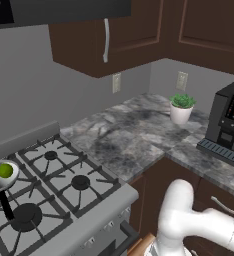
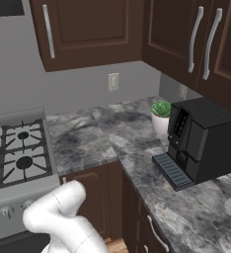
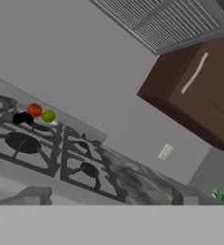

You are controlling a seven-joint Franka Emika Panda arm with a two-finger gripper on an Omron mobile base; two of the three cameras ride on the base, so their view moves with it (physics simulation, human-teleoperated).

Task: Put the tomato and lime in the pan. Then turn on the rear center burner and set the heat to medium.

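Gripper (image 3: 109,197) spread wide, nothing between the tips. Hangs low at the stove (image 1: 64,200) front and looks up across the grates. Well ahead of the hand and off to the left of its view, tomato (image 3: 34,109) and lime (image 3: 48,116) touching side by side, both inside the pan (image 1: 10,182). Handle points back toward the hand.

Fruit part judged done: both pieces in the pan, none on the counter (image 1: 124,135). Pan appears to sit over the rear center burner, which hides it, so cannot tell whether it is lit; no flame seen on any grate.

Left to do: burner on, heat to medium. Knobs (image 2: 6,212) on the front panel, close to the hand, too small to read their setting. Free, open hand suits a knob grasp next.
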